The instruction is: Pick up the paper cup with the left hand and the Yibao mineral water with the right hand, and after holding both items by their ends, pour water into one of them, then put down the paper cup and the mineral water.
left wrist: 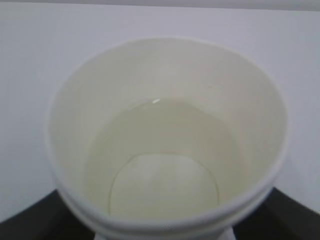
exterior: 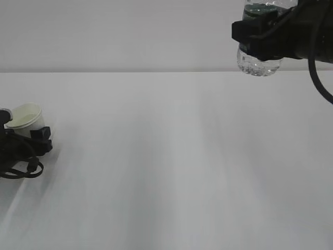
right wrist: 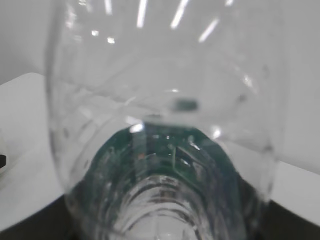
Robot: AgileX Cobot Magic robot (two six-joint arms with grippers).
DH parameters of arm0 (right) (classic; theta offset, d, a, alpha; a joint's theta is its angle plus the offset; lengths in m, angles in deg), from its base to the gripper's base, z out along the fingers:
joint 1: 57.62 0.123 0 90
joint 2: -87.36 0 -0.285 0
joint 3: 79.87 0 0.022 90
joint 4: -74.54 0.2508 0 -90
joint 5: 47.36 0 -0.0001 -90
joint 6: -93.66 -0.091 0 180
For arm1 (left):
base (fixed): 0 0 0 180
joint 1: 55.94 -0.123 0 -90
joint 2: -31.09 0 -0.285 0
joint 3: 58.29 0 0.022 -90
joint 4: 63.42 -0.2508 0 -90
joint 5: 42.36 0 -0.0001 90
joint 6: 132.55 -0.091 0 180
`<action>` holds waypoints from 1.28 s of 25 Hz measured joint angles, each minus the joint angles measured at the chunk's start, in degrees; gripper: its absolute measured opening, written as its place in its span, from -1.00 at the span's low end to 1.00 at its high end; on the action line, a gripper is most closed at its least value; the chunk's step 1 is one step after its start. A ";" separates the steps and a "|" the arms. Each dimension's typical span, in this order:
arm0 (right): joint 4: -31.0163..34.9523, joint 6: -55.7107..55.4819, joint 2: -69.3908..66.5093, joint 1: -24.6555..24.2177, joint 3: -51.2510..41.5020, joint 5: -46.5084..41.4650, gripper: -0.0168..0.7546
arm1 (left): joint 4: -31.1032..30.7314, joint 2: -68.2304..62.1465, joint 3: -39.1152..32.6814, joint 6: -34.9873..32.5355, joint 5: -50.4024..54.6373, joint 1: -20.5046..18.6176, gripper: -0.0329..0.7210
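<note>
Black left hand [exterior: 23,138] low at counter [exterior: 166,166] edge, fingers clamped on paper cup [exterior: 25,119]; right hand [exterior: 263,39] raised high, fingers gripping water bottle [exterior: 259,60].

Paper cup [exterior: 26,118], near left: cream-white outside & in, w/ pale yellowish-tinted liquid at its bottom. Yibao mineral water [exterior: 259,61], far right: clear ribbed plastic, dark green label w/ white lettering, glinting highlights. Left hand [exterior: 31,140] & right hand [exterior: 263,39]: black. Bench [exterior: 171,166]: plain white, no pattern; wall [exterior: 114,31] pale grey.
</note>
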 joint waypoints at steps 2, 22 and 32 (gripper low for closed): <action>-0.29 -0.20 0.00 0.00 0.00 0.00 0.10 | 0.00 0.09 0.00 0.00 0.00 0.00 0.49; -0.77 -0.56 0.00 0.00 0.00 0.00 0.10 | -0.19 1.59 -1.54 0.00 -0.10 -0.39 0.68; -0.83 -0.86 0.00 0.00 0.00 0.00 0.10 | 0.69 3.47 -4.63 0.00 -0.10 -0.39 0.67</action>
